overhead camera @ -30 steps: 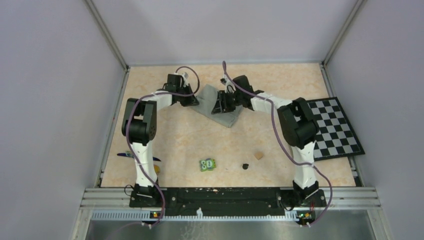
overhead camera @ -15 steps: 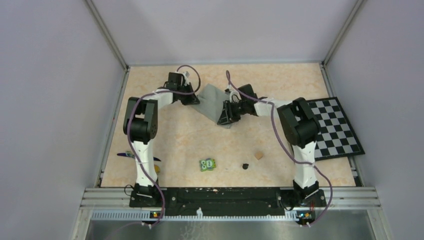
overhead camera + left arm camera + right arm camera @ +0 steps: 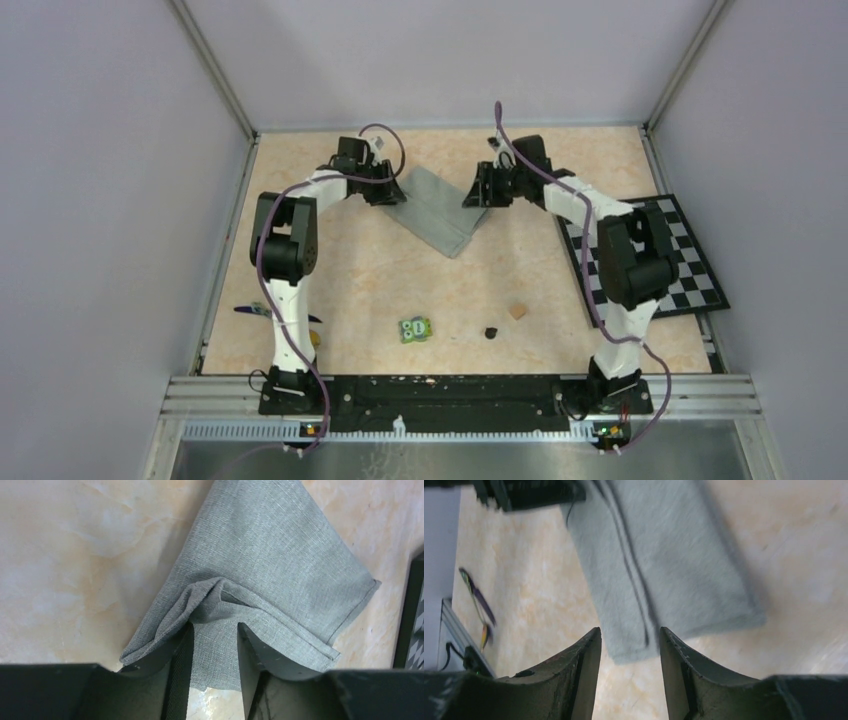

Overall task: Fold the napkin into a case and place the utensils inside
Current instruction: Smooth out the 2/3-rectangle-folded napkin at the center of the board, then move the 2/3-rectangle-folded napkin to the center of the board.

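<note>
The napkin [image 3: 437, 207] lay folded into a strip at the far middle of the counter [image 3: 380, 280]. The left jaws stood narrowly parted at its left corner, with a puckered ridge of cloth at their tips. The right jaws hung apart and empty near its right edge.

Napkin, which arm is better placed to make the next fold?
Left. The left end effector sits at the napkin, fingers straddling a bunched ridge of cloth; the right end effector hangs off the cloth, holding nothing.
</note>
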Tool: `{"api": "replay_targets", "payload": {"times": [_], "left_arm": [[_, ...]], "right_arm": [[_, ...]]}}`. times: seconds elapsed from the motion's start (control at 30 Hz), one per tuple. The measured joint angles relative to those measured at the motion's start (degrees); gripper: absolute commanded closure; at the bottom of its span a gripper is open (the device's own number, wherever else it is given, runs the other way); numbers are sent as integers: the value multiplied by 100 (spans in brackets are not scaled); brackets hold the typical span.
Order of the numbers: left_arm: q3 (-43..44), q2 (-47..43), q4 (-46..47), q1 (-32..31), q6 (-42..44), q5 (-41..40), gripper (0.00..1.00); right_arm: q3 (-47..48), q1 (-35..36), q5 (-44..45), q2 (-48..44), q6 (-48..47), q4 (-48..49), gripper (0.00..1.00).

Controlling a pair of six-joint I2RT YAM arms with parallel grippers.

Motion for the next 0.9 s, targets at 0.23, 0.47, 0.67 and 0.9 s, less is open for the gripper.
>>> {"api": "replay_targets", "payload": {"times": [0.23, 0.47, 0.67, 0.9], "left_arm": [[352, -122, -450, -7, 105, 330, 40], [103, -1143, -444, -105, 24, 837, 38], [-909, -2260, -136, -450, -142, 1069, 32], [-2529, -3045, -28, -1193, -142, 774, 30]], "right_arm": [[1399, -155, 210, 1377, -4, 205, 71], [603, -131, 444, 1530, 361, 525, 82], [-1161, 310, 745, 433, 1196, 1298, 79], [-2415, 1521, 476, -957, 2203, 1478, 50]]}}
